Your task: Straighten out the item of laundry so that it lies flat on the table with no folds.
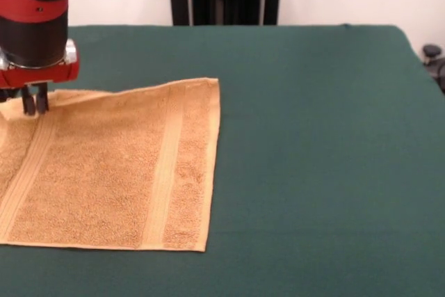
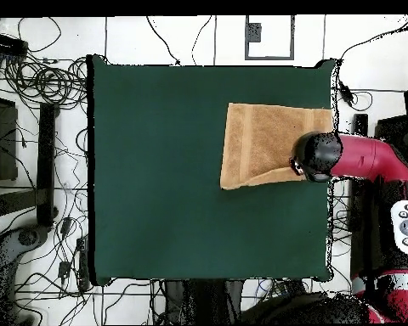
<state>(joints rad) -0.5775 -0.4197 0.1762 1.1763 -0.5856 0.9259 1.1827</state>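
1. One large table [image 1: 320,137], dark green cloth all over; near edge cut off at the bottom of the front view, whole outline visible from overhead.
2. Orange-tan towel [image 1: 118,172] spread on the cloth, running out of the front view at the left edge, so one short end unseen there. From overhead, lying against a table edge, that side partly hidden under the arm. Two smoother woven bands visible in the front view. Far edge slightly rumpled beside the gripper; whether a fold remains there, hard to make out.
3. Red and black arm [image 1: 35,12] coming straight down in the front view, upper part cut off by the top edge; from overhead, reaching in across the towel's edge.
4. Gripper [image 1: 35,101]: two dark fingers pointing down, drawn close together, tips at the towel's far edge. Pinching cloth or merely touching: cannot tell.
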